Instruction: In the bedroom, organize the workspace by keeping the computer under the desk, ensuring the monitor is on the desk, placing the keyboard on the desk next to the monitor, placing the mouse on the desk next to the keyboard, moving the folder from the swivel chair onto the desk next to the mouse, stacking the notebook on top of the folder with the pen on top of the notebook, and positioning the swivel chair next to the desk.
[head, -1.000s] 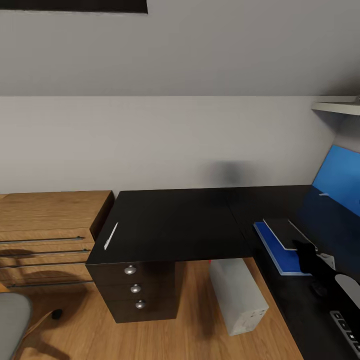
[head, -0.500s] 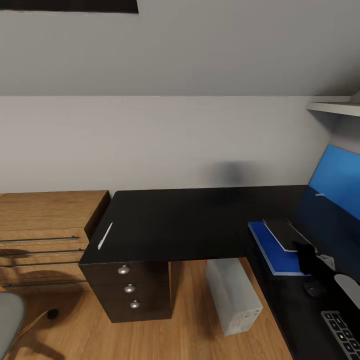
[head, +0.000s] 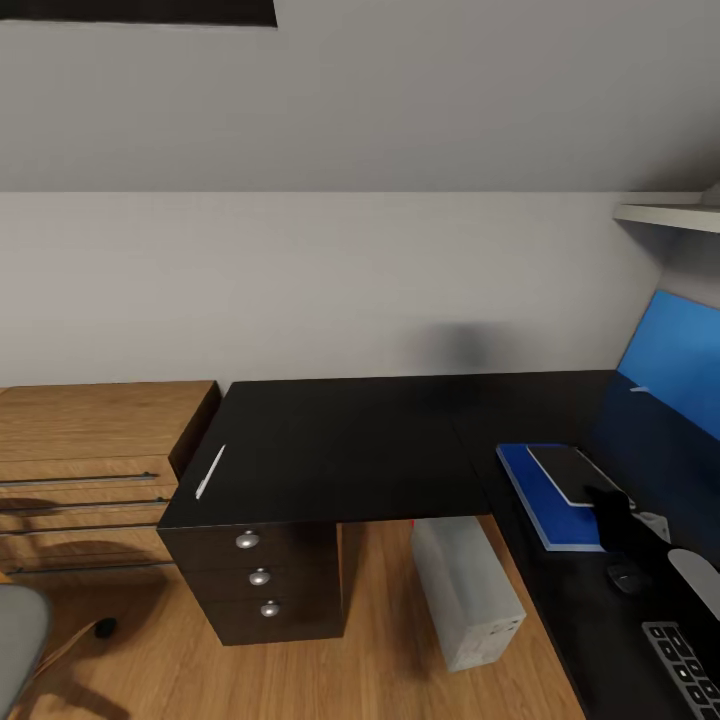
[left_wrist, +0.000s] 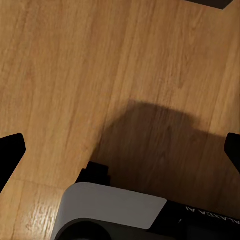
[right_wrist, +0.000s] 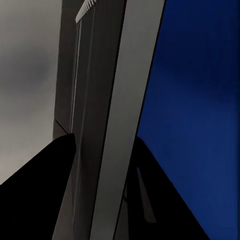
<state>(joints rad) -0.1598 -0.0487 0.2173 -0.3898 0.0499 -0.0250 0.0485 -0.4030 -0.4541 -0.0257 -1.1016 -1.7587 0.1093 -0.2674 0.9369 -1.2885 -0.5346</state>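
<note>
In the right wrist view the right gripper has its two dark fingers closed on the edge of the one notebook, which lies on the one blue folder on the black tabletop. The left gripper has its fingers spread wide with nothing between them, above the wooden floor. The head view adds one pen, one computer under the tabletop, one mouse and a keyboard corner.

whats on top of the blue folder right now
The grey notebook lies on the folder, with the right gripper at its near edge. The pen isn't there; it lies across the desk. The folder's far side is covered.
</note>
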